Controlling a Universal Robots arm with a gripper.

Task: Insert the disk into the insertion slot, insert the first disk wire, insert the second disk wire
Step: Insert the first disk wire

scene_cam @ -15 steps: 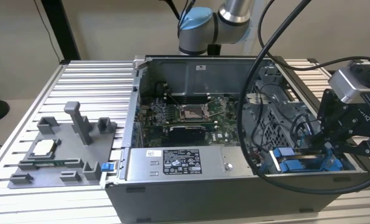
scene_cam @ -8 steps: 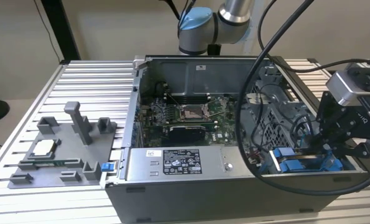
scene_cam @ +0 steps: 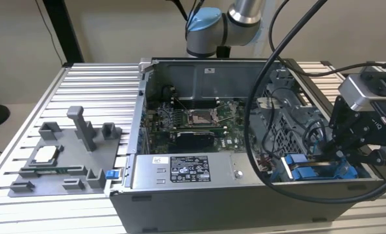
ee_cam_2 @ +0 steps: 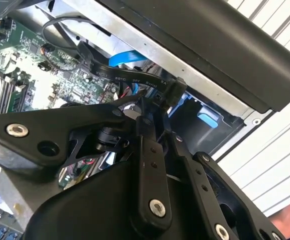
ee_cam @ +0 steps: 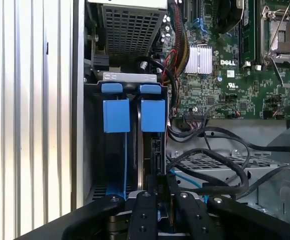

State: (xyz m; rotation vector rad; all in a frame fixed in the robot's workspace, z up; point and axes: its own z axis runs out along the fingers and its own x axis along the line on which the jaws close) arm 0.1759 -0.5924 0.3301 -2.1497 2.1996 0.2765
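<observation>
With the gripper [ee_cam_2: 153, 108] pinched on the black wire plug [ee_cam_2: 172, 91] at the slot [ee_cam: 130, 77], I judged it wanted squaring up first, then a slow, straight push.

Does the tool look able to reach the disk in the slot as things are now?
Probably yes: the tool, shut on a wire, hangs just over the open slot where the disk sits; other cables lie beside it, not across.
</observation>
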